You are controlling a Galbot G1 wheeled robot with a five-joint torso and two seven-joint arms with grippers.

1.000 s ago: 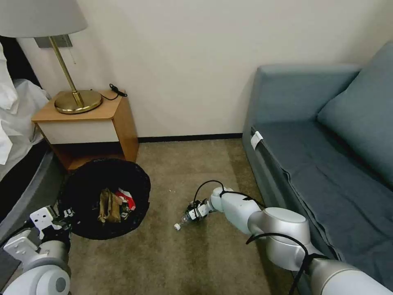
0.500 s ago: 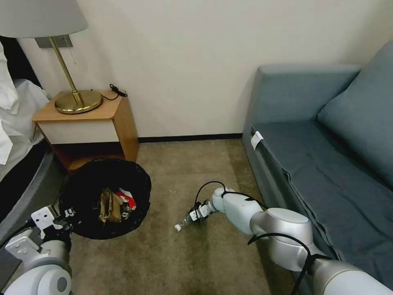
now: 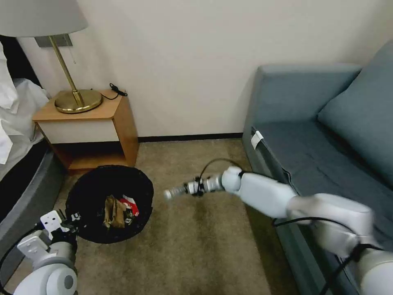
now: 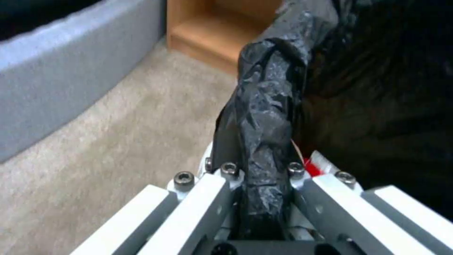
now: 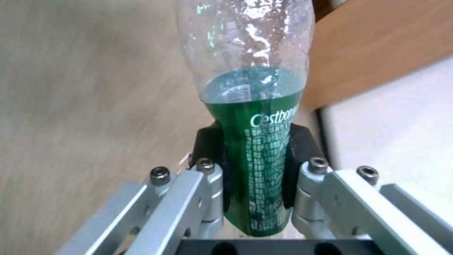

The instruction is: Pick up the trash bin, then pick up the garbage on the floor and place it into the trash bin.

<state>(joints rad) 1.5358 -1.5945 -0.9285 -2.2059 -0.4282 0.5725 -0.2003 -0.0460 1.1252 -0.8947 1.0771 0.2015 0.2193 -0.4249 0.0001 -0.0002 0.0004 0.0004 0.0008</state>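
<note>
Left gripper (image 3: 73, 218): nearest, at about 8 o'clock in the head view, low over the carpet; its fingers (image 4: 207, 198) are clamped on the bag-covered rim of the bin, a fold of crinkled black plastic pinched between them

Trash bin: small round bin lined with a crinkled black plastic bag (image 3: 109, 180), at about 9 o'clock just beyond the left gripper, in front of the wooden nightstand

Inside the bin: crumpled brown paper bag (image 3: 114, 211) with a red snack packet (image 3: 130, 205) touching it on the 3 o'clock side

Right gripper (image 3: 192, 189): centre of the head view, off the floor; its black pads (image 5: 207, 152) are closed on the green label

Garbage in hand: small clear plastic bottle with green label (image 3: 178, 191), lying level, cap end pointing to 9 o'clock toward the bin, near its rim but apart from it

Floor: beige-brown carpet (image 3: 196, 246)

Far: wooden nightstand (image 3: 86, 127) at 10 o'clock, grey-blue sofa (image 3: 327, 135) at 3 o'clock
</note>
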